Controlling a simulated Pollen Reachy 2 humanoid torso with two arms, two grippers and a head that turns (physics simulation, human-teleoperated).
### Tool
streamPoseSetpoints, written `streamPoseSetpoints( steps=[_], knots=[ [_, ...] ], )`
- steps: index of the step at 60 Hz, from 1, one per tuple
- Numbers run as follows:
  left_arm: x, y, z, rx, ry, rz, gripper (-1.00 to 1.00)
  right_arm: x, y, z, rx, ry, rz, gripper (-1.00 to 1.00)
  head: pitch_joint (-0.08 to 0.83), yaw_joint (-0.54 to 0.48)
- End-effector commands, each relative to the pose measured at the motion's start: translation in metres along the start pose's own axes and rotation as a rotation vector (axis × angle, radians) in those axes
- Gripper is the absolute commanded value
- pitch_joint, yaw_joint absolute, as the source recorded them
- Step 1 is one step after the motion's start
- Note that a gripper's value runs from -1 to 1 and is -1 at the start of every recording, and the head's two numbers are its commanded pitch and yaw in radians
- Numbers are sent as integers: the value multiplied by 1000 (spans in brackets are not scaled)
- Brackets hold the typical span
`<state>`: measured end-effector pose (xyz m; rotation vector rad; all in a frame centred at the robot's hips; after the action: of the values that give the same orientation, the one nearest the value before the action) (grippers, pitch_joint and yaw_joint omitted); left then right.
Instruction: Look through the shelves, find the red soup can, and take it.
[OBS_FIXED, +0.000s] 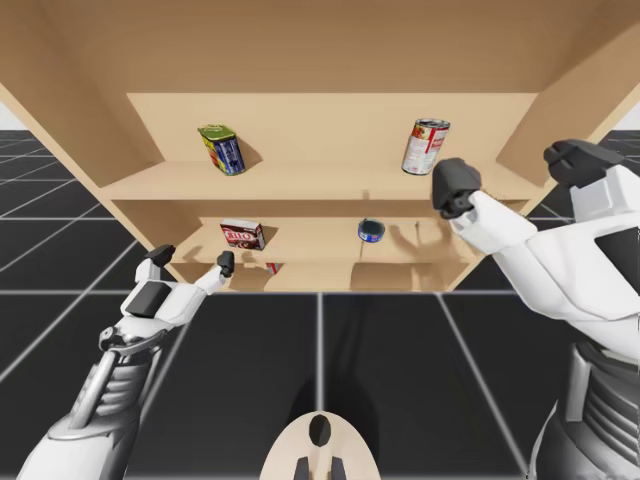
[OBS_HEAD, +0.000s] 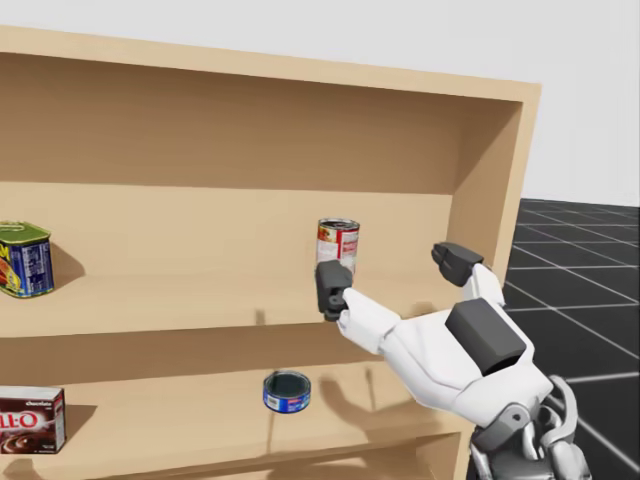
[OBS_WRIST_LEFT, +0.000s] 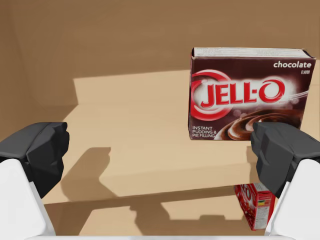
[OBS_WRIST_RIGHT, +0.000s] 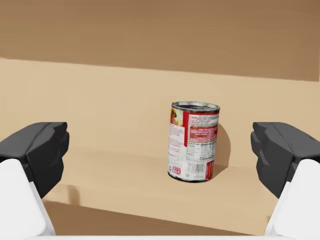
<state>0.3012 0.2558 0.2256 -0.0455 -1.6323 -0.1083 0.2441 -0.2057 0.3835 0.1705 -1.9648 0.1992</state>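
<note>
The red soup can (OBS_FIXED: 426, 146) stands upright at the right of the upper shelf (OBS_FIXED: 310, 182). In the right wrist view the can (OBS_WRIST_RIGHT: 194, 141) is ahead of my right gripper (OBS_WRIST_RIGHT: 160, 155), slightly to one side and well short of the open fingers. From the head view, that gripper (OBS_HEAD: 393, 275) hangs in front of the can (OBS_HEAD: 338, 245). My right gripper (OBS_FIXED: 512, 175) is at upper-shelf height. My left gripper (OBS_FIXED: 192, 260) is open before the middle shelf, facing a brown pudding box (OBS_WRIST_LEFT: 247, 95).
A green and yellow can (OBS_FIXED: 222, 148) sits at the left of the upper shelf. A flat blue tin (OBS_FIXED: 371, 231) and the brown pudding box (OBS_FIXED: 242, 234) rest on the middle shelf. A small red box (OBS_WRIST_LEFT: 256, 205) stands on the shelf below. The cabinet's side wall (OBS_HEAD: 495, 200) is close by.
</note>
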Motion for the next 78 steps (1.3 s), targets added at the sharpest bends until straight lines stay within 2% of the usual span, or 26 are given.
streamPoseSetpoints(
  steps=[1,4,10,15,22,41,54,57,58,60,62,68,75,78],
  knots=[
    [1,0,1,2,1,2,-1000,12,2,-31,-18,151,-17,-1000,109,-273],
    [1,0,1,3,2,3,-1000,9,0,-40,-26,164,-15,-1000,110,-273],
    [1,0,1,4,3,4,-1000,-1,-4,-61,-22,218,-54,-1000,111,-273],
    [1,0,1,6,4,5,-1000,-12,-7,-78,-30,260,-70,-1000,114,-272],
    [1,0,1,8,4,6,-1000,-22,-10,-94,-45,282,-81,-1000,117,-272],
    [1,1,0,9,3,8,-1000,-57,-20,-135,-100,363,-80,-1000,127,-268],
    [1,2,0,11,2,7,-1000,-71,-24,-149,-115,371,-50,-1000,130,-266],
    [1,2,0,11,1,8,-1000,-72,-24,-149,-116,357,-30,-737,131,-266],
    [1,2,0,12,1,8,-1000,-72,-24,-150,-120,355,-33,411,132,-267],
    [1,2,0,12,1,7,-1000,-72,-23,-150,-118,355,-32,703,132,-267],
    [1,2,0,12,1,7,-1000,-72,-23,-151,-113,356,-38,875,132,-267],
    [1,2,0,13,1,7,-1000,-69,-20,-152,-110,347,-29,989,131,-265],
    [1,2,0,15,0,8,-1000,-63,-18,-149,-109,330,-16,1000,134,-265],
    [1,2,0,16,-1,9,-1000,-55,-18,-146,-114,296,-7,1000,135,-264]
  ],
)
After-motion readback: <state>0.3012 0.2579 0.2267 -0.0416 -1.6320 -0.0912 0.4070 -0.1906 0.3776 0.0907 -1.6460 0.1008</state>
